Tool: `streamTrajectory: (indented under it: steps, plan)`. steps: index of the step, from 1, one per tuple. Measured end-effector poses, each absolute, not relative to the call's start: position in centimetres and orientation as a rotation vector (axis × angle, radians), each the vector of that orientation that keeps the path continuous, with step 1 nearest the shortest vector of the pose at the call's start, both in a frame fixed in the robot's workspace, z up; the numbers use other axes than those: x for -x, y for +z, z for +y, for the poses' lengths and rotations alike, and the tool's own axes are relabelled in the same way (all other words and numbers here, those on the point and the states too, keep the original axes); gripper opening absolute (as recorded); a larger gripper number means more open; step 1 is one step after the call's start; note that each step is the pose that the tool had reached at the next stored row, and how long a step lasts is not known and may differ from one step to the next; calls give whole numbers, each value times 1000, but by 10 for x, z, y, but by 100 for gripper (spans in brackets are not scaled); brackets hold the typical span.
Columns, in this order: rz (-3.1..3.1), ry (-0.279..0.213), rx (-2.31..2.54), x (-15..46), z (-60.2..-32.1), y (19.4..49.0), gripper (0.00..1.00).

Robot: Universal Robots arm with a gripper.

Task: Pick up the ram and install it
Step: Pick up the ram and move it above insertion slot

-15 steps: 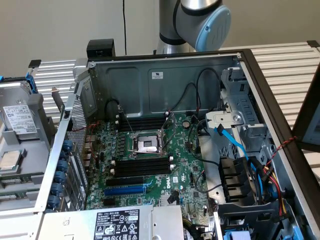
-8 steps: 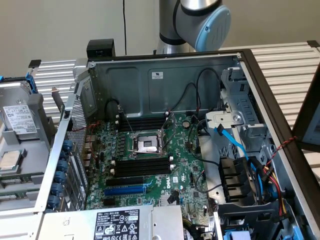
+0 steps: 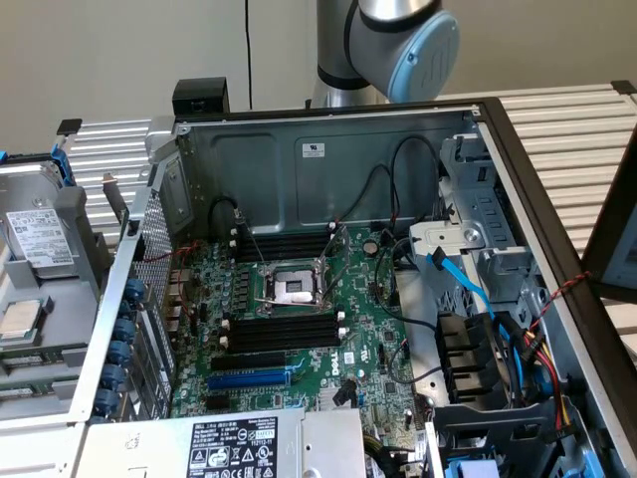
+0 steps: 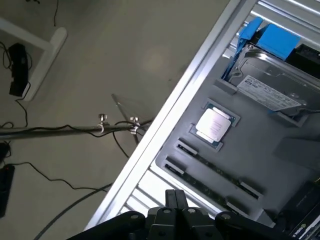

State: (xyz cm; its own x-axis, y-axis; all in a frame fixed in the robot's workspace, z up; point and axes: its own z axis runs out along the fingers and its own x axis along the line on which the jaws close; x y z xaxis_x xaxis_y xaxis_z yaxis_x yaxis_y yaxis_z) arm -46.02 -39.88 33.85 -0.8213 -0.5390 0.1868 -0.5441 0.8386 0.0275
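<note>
Fingers (image 4: 171,201) are pressed together with nothing between them, hanging over the edge of a grey tray (image 4: 280,165) that sits on a slatted aluminium tabletop (image 4: 170,120). The ram (image 4: 217,168) lies in that tray as a long dark strip held between two small grey end blocks. A second strip like it lies just beside, and the square processor chip (image 4: 214,125) is near. The ram's long axis runs diagonally, roughly at right angles to the tabletop's edge rail. It is so thin and dark from this angle that neither label nor chips can be made out. A hard drive (image 4: 270,85) with blue brackets lies further along the tray, partly cut off by the frame.

In the exterior view the tray is at the exterior view's left and is cropped there. Beside it, an open computer case (image 3: 328,159) shows its motherboard (image 3: 299,368). The black slots (image 3: 284,334) stand bare above the blue expansion slot (image 3: 249,378). The arm (image 3: 398,45) rises behind the case against a plain beige wall (image 3: 119,50). Beyond the tabletop's edge lies a grey floor (image 4: 125,50) with loose cables (image 4: 50,177).
</note>
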Motion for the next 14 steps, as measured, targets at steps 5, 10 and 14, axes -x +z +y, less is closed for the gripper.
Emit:
streamTrajectory:
  steps: [5, 10, 14]
  plan:
    - [-2791, 56, -971, 460, -399, 334, 10]
    - [-2747, 71, -1097, 460, -399, 329, 10]
    - [-2747, 86, -1146, 460, -399, 328, 10]
